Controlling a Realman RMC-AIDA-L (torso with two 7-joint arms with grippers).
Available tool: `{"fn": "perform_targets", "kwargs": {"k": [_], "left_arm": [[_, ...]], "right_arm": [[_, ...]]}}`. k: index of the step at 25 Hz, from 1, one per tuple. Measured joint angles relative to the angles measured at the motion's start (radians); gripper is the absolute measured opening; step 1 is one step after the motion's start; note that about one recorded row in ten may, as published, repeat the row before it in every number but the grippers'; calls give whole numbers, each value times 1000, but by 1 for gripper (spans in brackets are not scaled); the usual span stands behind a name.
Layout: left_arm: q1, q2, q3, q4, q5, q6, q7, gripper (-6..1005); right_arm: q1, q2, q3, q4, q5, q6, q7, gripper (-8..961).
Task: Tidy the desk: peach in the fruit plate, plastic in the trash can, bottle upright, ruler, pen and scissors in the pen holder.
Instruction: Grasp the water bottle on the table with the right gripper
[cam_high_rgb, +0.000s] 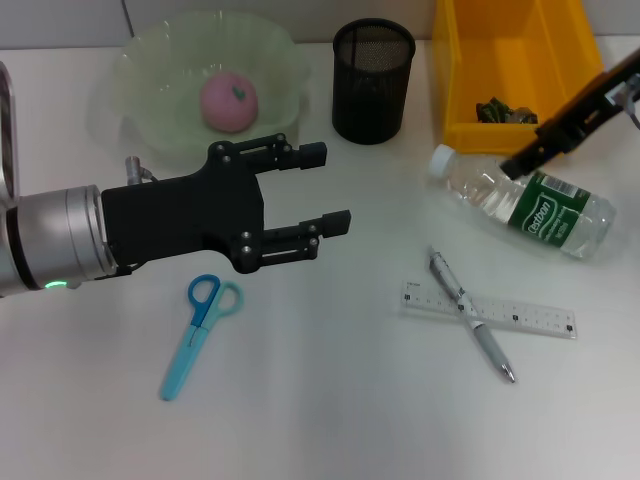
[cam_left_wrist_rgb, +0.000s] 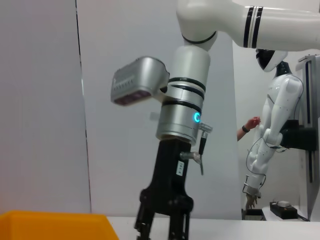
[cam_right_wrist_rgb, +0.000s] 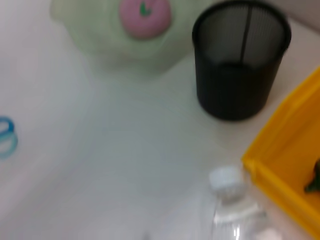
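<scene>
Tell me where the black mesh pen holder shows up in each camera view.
Head view: pen holder at top centre, between the fruit plate and yellow bin.
Left wrist view: not in it.
Right wrist view: upper right.
Shared landmark: the peach in the plate.

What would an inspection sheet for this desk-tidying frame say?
Surface: white desk.
Job's things: peach in fruit plate; bottle lying down; pen across ruler; scissors on desk; pen holder empty; dark scrap in yellow bin.
Clutter: nothing seen.
Grippers: left gripper open, above desk; right gripper at bottle neck.
Cables: nothing seen.
Surroundings: grey wall.
</scene>
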Motion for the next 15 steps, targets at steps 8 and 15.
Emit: {"fn": "perform_targets", "kwargs": {"k": [8, 15], "left_arm": [[-2, -2, 1, 0, 0, -3, 0, 697], [2, -2, 2, 0, 0, -2, 0, 695]], "right_arm": [[-10, 7, -1, -30, -60, -47, -5, 812], [-7, 4, -14, -55, -121, -74, -24, 816]]}}
